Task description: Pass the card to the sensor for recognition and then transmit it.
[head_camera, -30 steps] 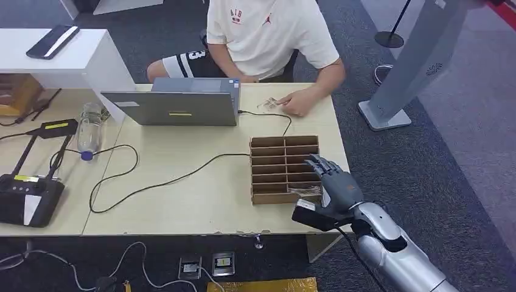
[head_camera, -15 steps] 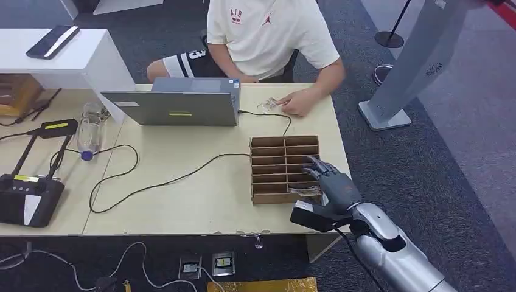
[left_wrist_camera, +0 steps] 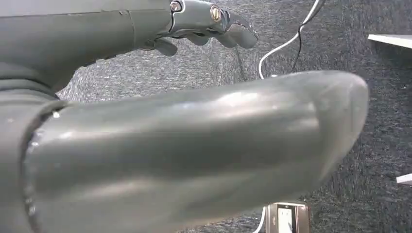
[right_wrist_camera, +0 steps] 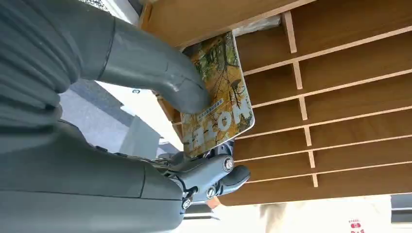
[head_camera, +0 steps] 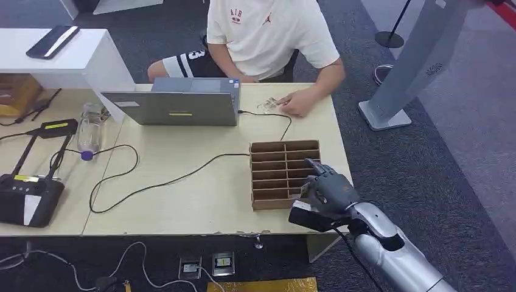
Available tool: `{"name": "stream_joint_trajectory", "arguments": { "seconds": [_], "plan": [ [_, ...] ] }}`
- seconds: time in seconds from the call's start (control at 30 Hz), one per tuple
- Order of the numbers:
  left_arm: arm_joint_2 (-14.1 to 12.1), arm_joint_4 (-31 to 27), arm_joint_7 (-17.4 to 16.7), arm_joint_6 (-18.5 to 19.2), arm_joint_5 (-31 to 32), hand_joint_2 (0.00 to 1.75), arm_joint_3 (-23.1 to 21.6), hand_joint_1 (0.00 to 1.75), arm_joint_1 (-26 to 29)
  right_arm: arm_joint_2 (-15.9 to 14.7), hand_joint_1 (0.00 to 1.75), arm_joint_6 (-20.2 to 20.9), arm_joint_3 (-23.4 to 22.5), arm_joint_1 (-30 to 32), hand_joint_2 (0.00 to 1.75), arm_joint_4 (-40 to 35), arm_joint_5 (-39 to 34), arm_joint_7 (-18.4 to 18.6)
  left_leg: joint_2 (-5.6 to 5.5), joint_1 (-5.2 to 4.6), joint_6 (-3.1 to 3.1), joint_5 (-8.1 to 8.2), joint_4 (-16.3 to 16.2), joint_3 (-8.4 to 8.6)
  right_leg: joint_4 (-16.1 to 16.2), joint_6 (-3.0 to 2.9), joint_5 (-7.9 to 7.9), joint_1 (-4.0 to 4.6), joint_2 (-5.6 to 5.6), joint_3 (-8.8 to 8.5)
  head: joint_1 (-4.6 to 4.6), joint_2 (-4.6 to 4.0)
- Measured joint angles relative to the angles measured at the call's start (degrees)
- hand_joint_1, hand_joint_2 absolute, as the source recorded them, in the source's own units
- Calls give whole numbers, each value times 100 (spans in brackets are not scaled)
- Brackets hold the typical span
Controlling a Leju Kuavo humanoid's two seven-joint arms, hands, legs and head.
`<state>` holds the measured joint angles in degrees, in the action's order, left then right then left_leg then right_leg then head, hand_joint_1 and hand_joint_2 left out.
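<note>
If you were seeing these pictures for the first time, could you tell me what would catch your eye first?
First the right hand over the near right corner of the brown slotted box on the table, pinching a card with an autumn picture between thumb and fingers. Next, the person seated at the table's far side behind the open laptop, one hand resting on the tabletop.

Card pinched over the slotted box

The card (right_wrist_camera: 218, 97), printed with yellow-green foliage and large pale letters, is tilted above the cardboard divider box (head_camera: 274, 173), near its front right corner, pinched between thumb and fingers of the right hand (head_camera: 328, 190).
</note>
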<state>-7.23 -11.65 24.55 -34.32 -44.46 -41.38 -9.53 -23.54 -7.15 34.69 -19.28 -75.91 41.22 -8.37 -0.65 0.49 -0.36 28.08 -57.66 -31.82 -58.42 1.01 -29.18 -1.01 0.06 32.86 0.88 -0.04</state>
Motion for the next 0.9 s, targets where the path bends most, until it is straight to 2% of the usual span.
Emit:
{"name": "stream_joint_trajectory", "arguments": {
  "seconds": [0.43, 0.57, 0.7, 0.9],
  "plan": [
    [7, 0, 0, -2, -2, 0, 0, 0, 0, 22, 175, -35, -39, -25, 175, 0, 37, 9, 0, 0, 0, 0, 0, 0, 0, 0, 0, 0, 0, 0, 0, 0],
    [9, 0, 79, -15, 0, 0, 0, 0, 1, 41, 175, -397, -107, -91, 175, 0, -11, -98, 0, -1, 0, 0, 0, -1, -1, 0, 0, -1, 0, 1, 2, 0],
    [26, 0, 197, -31, 9, 0, -15, 0, 0, 81, 175, -813, -442, -470, 175, 0, -59, -280, 2, -1, 0, -1, -1, 1, -1, 1, 2, -2, 2, 0, 2, 0],
    [48, 0, 203, -35, 109, 0, -44, 0, -37, 109, 175, -767, -988, -1395, 175, -2, -52, -503, 2, -2, 3, -8, -3, 2, -1, 3, 6, -2, 0, -1, 2, 0]
  ]
}}
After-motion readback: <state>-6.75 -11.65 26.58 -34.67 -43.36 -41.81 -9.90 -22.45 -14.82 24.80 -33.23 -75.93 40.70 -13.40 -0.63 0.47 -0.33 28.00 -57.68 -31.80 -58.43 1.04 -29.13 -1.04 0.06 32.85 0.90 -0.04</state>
